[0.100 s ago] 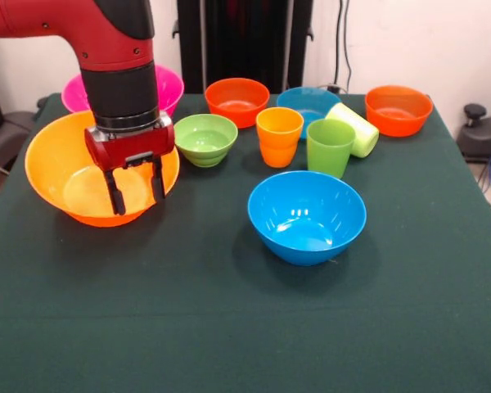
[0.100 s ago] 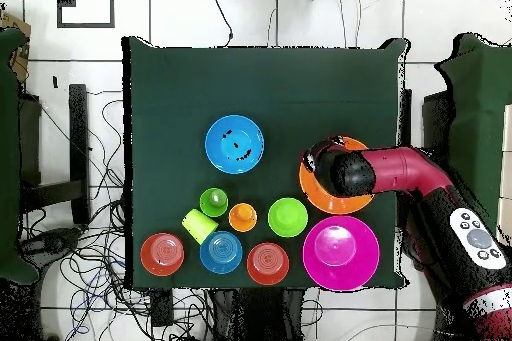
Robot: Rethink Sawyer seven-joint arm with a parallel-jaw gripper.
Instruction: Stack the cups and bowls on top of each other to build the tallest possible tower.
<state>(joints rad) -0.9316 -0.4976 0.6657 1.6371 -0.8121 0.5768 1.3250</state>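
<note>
medium blue bowl (image 1: 307, 217): nearest item, upright, alone on the green cloth (image 1: 229, 327), apart from the rest.
gripper (image 1: 136, 187): fingers spread, nothing between them, hanging over the yellow-orange bowl (image 1: 61, 176); whether the tips touch the bowl cannot be told.
arm (image 2: 400, 172): hides much of that bowl from overhead; only part of the rim shows.
cups: orange cup (image 1: 279, 136) and green cup (image 1: 330, 147) upright; lime-yellow cup (image 1: 354, 128) tipped on its side just beside the green one.
small green bowl (image 1: 205, 139): upright, left of the orange cup.
far row: pink bowl (image 1: 170, 86) largely behind the arm; orange bowl (image 1: 237, 101); small blue bowl (image 1: 303, 100) partly hidden by the cups; second orange bowl (image 1: 398, 110).
tower: none standing; every bowl lies separate.
</note>
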